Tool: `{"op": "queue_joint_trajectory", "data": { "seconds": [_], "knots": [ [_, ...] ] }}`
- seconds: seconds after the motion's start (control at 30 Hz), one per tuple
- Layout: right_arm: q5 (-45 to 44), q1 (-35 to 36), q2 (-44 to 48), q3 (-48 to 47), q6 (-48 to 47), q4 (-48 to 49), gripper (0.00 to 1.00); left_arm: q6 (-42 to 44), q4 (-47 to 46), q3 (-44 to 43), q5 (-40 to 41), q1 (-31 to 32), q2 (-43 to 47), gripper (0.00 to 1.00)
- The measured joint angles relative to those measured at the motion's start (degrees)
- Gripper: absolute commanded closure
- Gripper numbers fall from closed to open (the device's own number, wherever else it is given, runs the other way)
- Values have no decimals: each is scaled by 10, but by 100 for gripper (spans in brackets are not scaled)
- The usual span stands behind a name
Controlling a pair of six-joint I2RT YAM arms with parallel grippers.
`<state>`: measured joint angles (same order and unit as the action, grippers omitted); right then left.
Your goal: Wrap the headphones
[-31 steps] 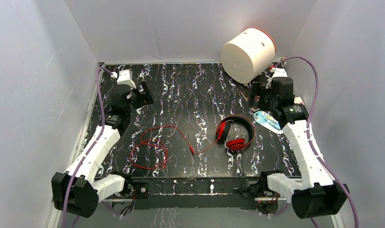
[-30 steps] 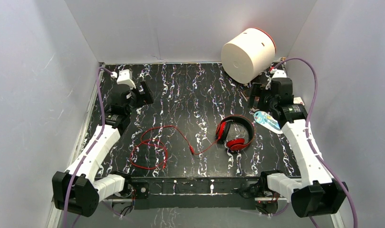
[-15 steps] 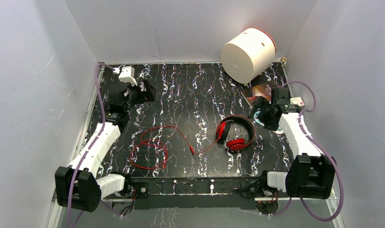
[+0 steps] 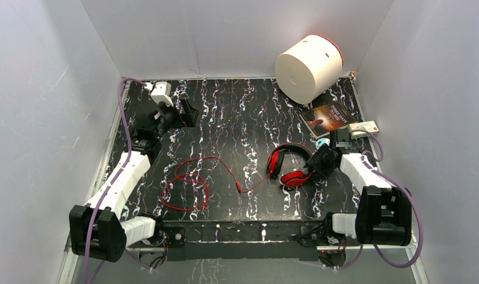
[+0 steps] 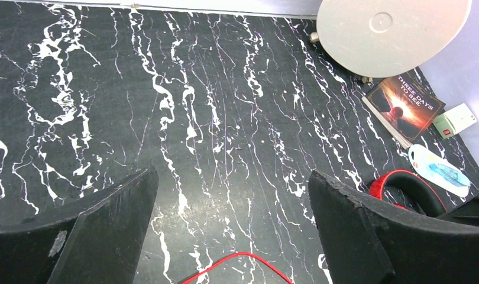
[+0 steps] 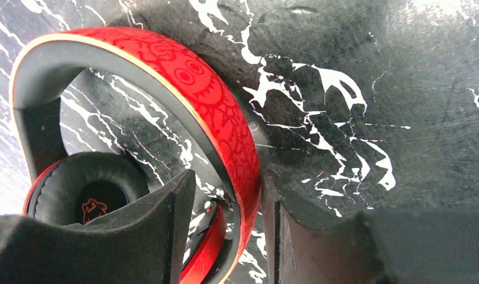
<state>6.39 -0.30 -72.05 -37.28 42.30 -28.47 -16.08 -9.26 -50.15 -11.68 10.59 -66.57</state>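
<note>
The red headphones (image 4: 293, 168) lie right of the table's centre, earcups folded in. Their thin red cable (image 4: 190, 183) runs left into loose loops. My right gripper (image 4: 320, 163) is down at their right side. In the right wrist view its jaws (image 6: 228, 177) straddle the red headband (image 6: 201, 89): the right finger touches the band's outer face and a gap remains at the left finger. A black ear pad (image 6: 86, 189) shows to the left. My left gripper (image 4: 181, 115) hovers at the back left, wide open (image 5: 231, 177), with only a bend of cable (image 5: 237, 257) below it.
A large white cylinder (image 4: 308, 68) lies on its side at the back right. A book (image 4: 329, 116), a small white box (image 4: 364, 127) and a blue-and-white packet (image 5: 438, 171) lie just behind the right gripper. White walls enclose the table.
My right arm swung down from the back right to the headphones, and its jaws narrowed around the headband. The left arm edged slightly toward the back; headphones and cable stayed put.
</note>
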Motion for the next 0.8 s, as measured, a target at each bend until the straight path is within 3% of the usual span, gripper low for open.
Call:
{"op": "queue_joint_trajectory", "data": {
  "seconds": [0.27, 0.3, 0.4, 0.6, 0.8],
  "knots": [
    [-17, 25, 9, 53, 22, 77, 50, -2, -5, 0, -16, 9, -30, 2],
    [-17, 27, 12, 56, 25, 87, 54, -1, -4, 0, -13, 15, -33, 2],
    [-21, 32, 12, 60, 21, 111, 77, -4, 11, -1, -5, 46, -36, 2],
    [-28, 56, 19, 33, -57, 127, 90, -94, 89, -19, -41, 72, -32, 2],
    [-17, 119, 30, -84, -222, 172, 93, -181, 254, -107, -94, 71, -19, 2]
  ]
}}
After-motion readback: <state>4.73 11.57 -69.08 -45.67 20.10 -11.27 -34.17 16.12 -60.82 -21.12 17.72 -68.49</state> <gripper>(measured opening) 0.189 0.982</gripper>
